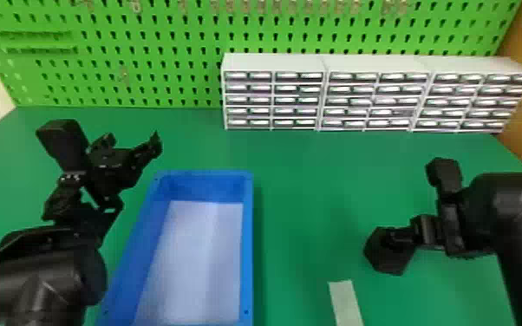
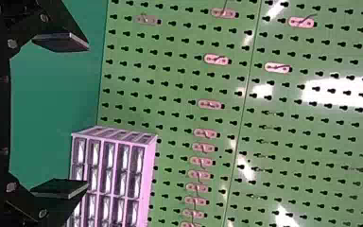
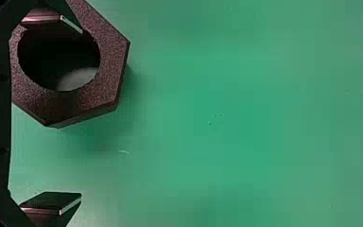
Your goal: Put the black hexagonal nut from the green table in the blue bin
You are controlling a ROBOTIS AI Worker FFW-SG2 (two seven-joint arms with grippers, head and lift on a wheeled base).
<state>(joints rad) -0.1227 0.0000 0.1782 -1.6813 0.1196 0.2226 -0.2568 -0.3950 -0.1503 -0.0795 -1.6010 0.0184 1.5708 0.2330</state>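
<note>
In the head view my right gripper [image 1: 425, 232] is low at the right, over the green table [image 1: 299, 186], with the black hexagonal nut [image 1: 389, 261] at its fingers. The right wrist view has this gripper [image 3: 73, 113] open, its two fingers wide apart; one finger shows at the hole of the nut [image 3: 111, 52], the other stands clear of it. The blue bin [image 1: 248, 242] lies left of the nut, a pale sheet on its floor. My left gripper [image 1: 132, 145] is parked above the table, beyond the bin's far left corner; in the left wrist view the gripper [image 2: 61, 116] is open and holds nothing.
Grey-white drawer cabinets [image 1: 275, 63] line the back of the table, before a green pegboard [image 1: 151, 56] with hooks. A pale strip [image 1: 346, 301] lies near the front, between the bin and the right arm. Bare table separates the bin and the nut.
</note>
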